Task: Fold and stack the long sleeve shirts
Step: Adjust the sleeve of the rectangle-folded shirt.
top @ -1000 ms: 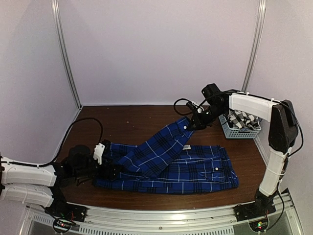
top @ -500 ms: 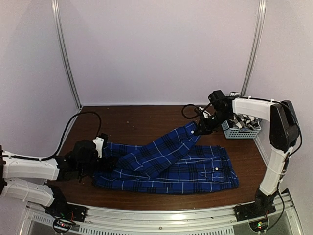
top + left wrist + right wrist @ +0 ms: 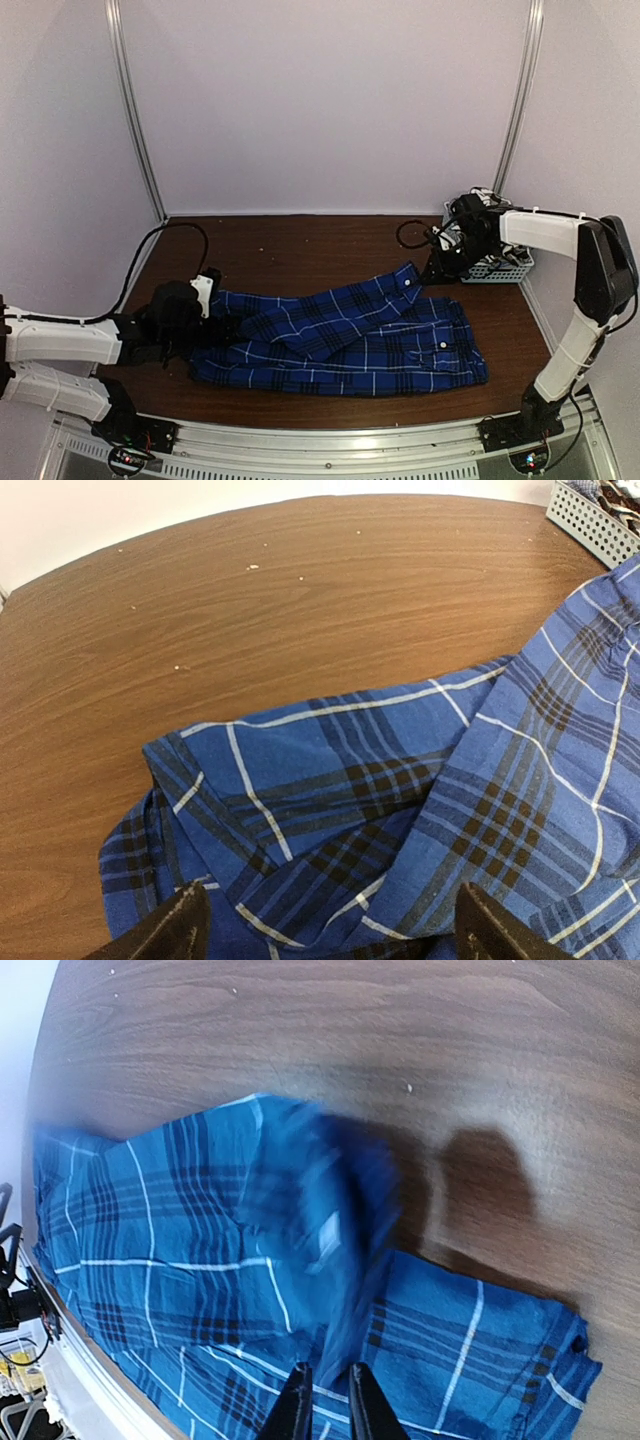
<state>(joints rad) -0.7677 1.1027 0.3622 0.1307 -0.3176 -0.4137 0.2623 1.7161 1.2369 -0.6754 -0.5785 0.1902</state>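
The royal-blue plaid cloth shirt with black bands and thin white lines (image 3: 400, 350) lies spread over the middle of the brown wood-grain table (image 3: 300, 245), its length running left to right. Its left end is partly covered by the left gripper (image 3: 330, 900), no collar can be picked out, and in the right wrist view the middle of the cloth is a blur. The small grey slotted plastic basket (image 3: 500, 268) at the table's right edge is half hidden behind the right arm (image 3: 540, 225), and its contents are too small to make out. Both wrist views cut the fingers off at the bottom edge.

One shirt shows plainly, with one basket and two arms. One sleeve (image 3: 330, 310) can be counted: it lies slantwise over the shirt's body, its cuff (image 3: 405, 283) pointing toward the basket.

The left gripper is spread wide over rumpled cloth, with nothing between its fingers; whether it touches the cloth cannot be told. The right gripper (image 3: 327, 1372) stands just beside the cuff and the basket. Its fingers are drawn almost together, and blue cloth shows in the slit between them.
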